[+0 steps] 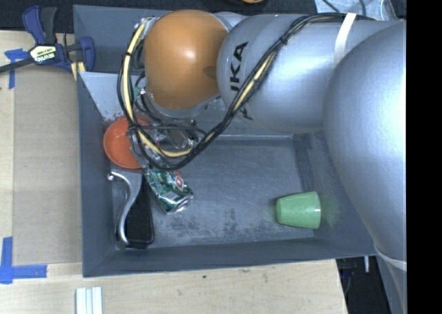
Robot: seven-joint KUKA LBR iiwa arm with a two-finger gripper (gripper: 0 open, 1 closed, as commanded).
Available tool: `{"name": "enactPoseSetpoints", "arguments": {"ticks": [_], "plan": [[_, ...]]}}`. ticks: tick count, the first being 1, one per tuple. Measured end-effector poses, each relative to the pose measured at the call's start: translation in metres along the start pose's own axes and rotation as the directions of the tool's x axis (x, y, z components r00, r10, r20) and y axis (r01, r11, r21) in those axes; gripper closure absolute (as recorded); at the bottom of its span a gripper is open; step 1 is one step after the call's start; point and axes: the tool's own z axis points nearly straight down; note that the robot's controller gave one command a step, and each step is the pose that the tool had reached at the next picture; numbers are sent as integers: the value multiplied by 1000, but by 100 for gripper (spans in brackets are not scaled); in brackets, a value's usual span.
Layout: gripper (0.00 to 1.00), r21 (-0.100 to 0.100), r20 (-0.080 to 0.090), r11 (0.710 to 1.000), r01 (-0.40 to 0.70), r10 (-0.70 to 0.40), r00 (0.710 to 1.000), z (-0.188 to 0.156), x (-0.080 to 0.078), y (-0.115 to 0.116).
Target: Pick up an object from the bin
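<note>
Gripper (164, 150) low by grey bin's (93, 174) left wall, open or closed: cannot tell. Just beside it, orange disc (119, 145) and crushed green can (168, 192). Bare floor rightward, up to green cup (300, 210).

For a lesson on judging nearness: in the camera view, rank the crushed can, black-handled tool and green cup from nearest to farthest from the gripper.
1. crushed can, just below the gripper
2. black-handled tool, lower-left corner
3. green cup, lower right
</note>
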Motion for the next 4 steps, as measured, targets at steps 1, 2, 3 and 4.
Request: {"name": "enactPoseSetpoints", "arguments": {"ticks": [1, 2, 3, 4], "plan": [[100, 0, 4, 1000, -3, 3, 1000, -2, -1, 0], [100, 8, 24, 1000, 21, -21, 999, 70, 11, 20], [100, 2, 14, 1000, 23, -23, 1000, 53, 10, 17], [100, 5, 27, 1000, -1, 1, 1000, 51, 10, 18]]}}
